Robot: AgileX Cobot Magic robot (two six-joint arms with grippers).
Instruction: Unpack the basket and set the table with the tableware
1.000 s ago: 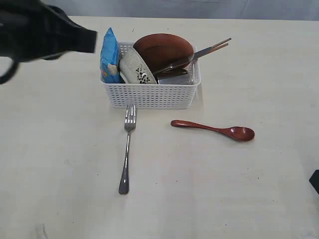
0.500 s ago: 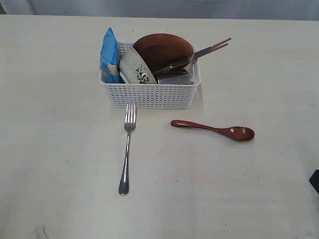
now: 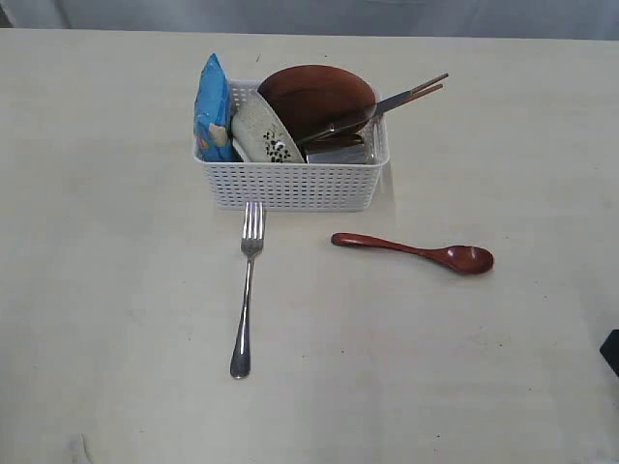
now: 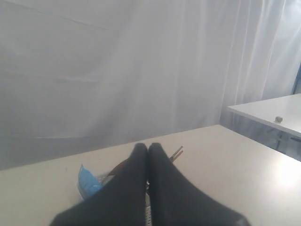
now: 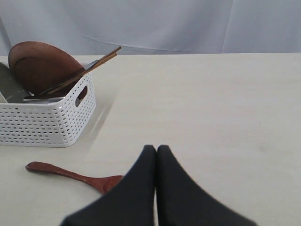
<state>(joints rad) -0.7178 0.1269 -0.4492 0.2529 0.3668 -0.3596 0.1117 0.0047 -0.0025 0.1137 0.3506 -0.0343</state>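
The white basket [image 3: 290, 186] stands on the table [image 3: 484, 387] holding the brown plate [image 3: 314, 95], the floral bowl [image 3: 265, 130], a knife [image 3: 340, 124] and chopsticks [image 3: 418, 93] that jut over its right rim. A steel fork [image 3: 247, 290] lies in front of the basket, and the dark red spoon [image 3: 416, 251] lies to its right. My left gripper [image 4: 148, 147] is shut and empty, raised and looking toward the basket; it is outside the exterior view. My right gripper [image 5: 156, 149] is shut and empty, raised over the near side of the table, short of the spoon [image 5: 70, 174].
A blue chip bag [image 3: 213, 108] stands at the basket's left end. A dark piece [image 3: 611, 350], perhaps my right arm, shows at the exterior view's right edge. A second white table [image 4: 273, 113] stands beyond this one in the left wrist view.
One second ago my left arm filled the upper left of the exterior view; it has since pulled out of that view. Tableware and basket have not moved.
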